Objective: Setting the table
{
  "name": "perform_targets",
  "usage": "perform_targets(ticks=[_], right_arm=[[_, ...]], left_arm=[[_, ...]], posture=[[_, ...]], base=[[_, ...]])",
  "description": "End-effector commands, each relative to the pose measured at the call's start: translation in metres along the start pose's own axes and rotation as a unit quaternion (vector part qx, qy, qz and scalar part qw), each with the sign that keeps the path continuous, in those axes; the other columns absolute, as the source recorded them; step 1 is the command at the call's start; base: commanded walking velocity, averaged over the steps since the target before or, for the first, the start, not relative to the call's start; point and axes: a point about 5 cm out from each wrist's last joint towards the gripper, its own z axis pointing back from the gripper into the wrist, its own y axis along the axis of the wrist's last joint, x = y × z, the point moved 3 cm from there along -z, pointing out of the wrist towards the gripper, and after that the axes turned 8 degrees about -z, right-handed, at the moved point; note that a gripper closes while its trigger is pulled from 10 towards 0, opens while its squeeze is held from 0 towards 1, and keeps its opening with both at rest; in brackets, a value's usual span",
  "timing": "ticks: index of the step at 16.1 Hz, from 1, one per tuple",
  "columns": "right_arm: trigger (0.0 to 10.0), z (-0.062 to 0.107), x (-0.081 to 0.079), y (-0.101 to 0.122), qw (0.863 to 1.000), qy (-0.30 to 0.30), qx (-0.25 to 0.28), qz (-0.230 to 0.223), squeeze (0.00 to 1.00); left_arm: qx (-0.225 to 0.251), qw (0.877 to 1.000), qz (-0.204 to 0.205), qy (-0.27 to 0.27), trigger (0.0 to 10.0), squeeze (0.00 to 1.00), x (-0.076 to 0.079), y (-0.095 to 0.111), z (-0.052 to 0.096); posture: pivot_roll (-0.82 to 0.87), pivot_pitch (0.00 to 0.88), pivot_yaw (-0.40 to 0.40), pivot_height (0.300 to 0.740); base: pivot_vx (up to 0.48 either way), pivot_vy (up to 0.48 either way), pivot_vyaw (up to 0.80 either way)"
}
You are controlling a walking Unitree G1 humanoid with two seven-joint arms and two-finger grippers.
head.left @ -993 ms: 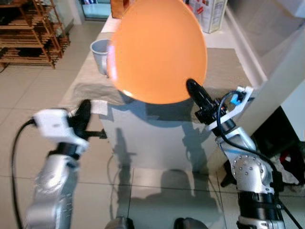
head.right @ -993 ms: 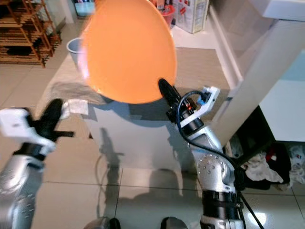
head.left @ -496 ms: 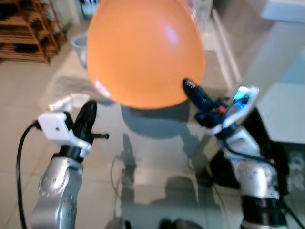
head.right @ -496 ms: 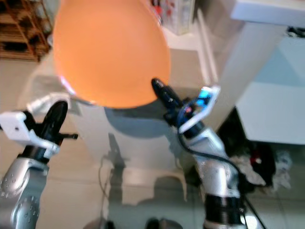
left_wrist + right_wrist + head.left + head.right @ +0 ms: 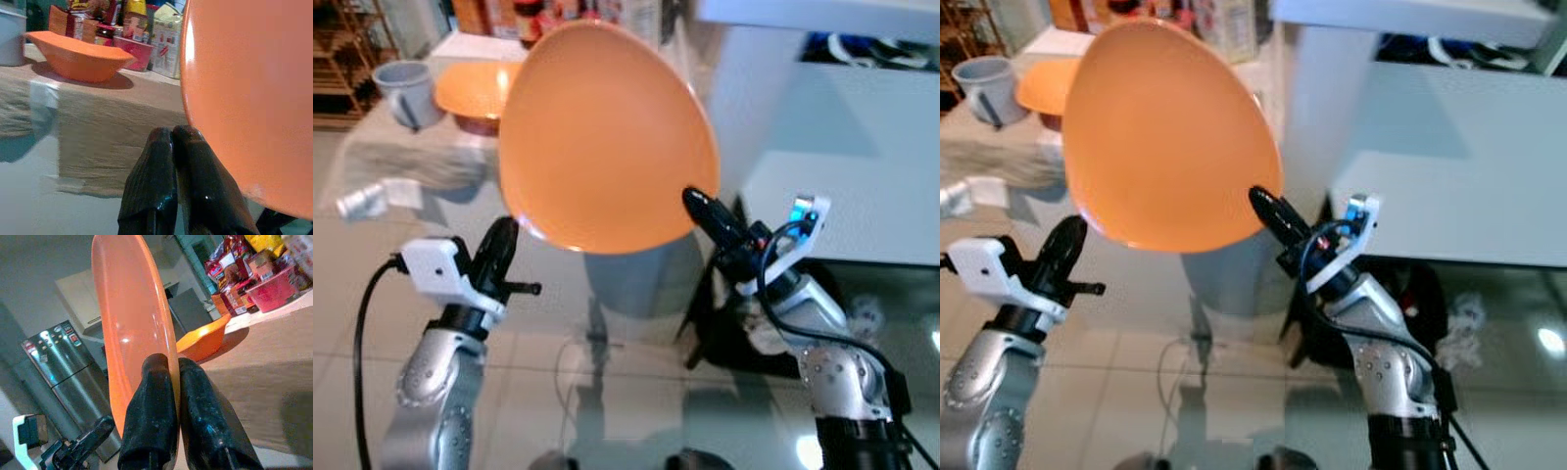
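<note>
the right gripper (image 5: 697, 201) holds an orange plate (image 5: 607, 137) up in front of the robot's head, its two black fingers (image 5: 161, 426) pinched on the plate's lower rim, one on each face. the plate stands nearly on edge, tilted, its broad face toward the camera and well clear of any surface.

the left gripper (image 5: 499, 245) hovers lower and to the left, near the plate but not touching it; its fingers (image 5: 168, 196) are pressed together with nothing between them.

behind, a table with a beige cloth (image 5: 421, 162) carries an orange bowl (image 5: 475, 90), a grey mug (image 5: 403, 80) beside it, and boxes and packets of food (image 5: 142, 29) further back. a white counter (image 5: 832, 127) runs along the robot's right.

the plate looks like stiff, smooth plastic or melamine: probably light, rigid, and glossy enough to be slippery. held by a single narrow pinch at the rim, its whole width hangs off one point, so it could swing or slide out if the arm moves sharply. a deeper bite over the rim would likely be safer, or the left gripper could steady the opposite edge. it seems unlikely to shatter if dropped, but it could knock the mug or bowl on the way down. it will want levelling before it is set down.
</note>
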Motion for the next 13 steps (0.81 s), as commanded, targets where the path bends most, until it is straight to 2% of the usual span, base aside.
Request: perform_targets(ticks=[1,4,6,7,8,10,13], right_arm=[[10.0,0.003,0.001,0.011,1.0,0.001,0.016,0.016,0.0],[10.0,0.007,0.005,0.01,1.0,-0.012,0.015,0.014,0.0],[10.0,0.013,0.025,0.007,0.997,-0.071,0.024,0.014,0.0],[10.0,0.013,0.025,0.007,0.997,-0.071,0.024,0.014,0.0],[10.0,0.019,0.035,0.004,0.995,-0.098,0.027,0.014,0.0],[10.0,0.025,0.044,0.003,0.991,-0.129,0.034,0.018,0.0],[10.0,0.028,0.051,0.005,0.985,-0.162,0.058,0.009,0.0]], left_arm=[[-0.003,1.0,0.008,-0.015,10.0,0.0,0.008,-0.004,-0.002],[-0.004,1.0,0.011,-0.022,10.0,0.0,0.011,-0.006,-0.003],[-0.016,0.999,0.013,-0.027,10.0,0.0,0.015,-0.014,-0.003],[-0.016,0.999,0.013,-0.027,10.0,0.0,0.015,-0.014,-0.003],[-0.028,0.999,0.011,-0.033,10.0,0.0,0.018,-0.022,-0.001],[-0.039,0.998,0.011,-0.039,10.0,0.0,0.021,-0.029,0.001],[-0.046,0.997,0.009,-0.054,10.0,0.0,0.028,-0.035,0.001]], posture=[[-0.11,0.092,0.019,0.74],[-0.12,0.091,0.019,0.74],[-0.12,0.092,0.019,0.74],[-0.12,0.092,0.019,0.74],[-0.12,0.092,0.019,0.74],[-0.12,0.093,0.021,0.74],[-0.13,0.091,0.025,0.74]], base=[[0.0,-0.458,0.0],[0.0,-0.458,0.0],[0.0,-0.458,0.0],[0.0,-0.458,0.0],[0.0,-0.454,0.0],[0.0,-0.454,0.0],[0.0,-0.454,0.0]])
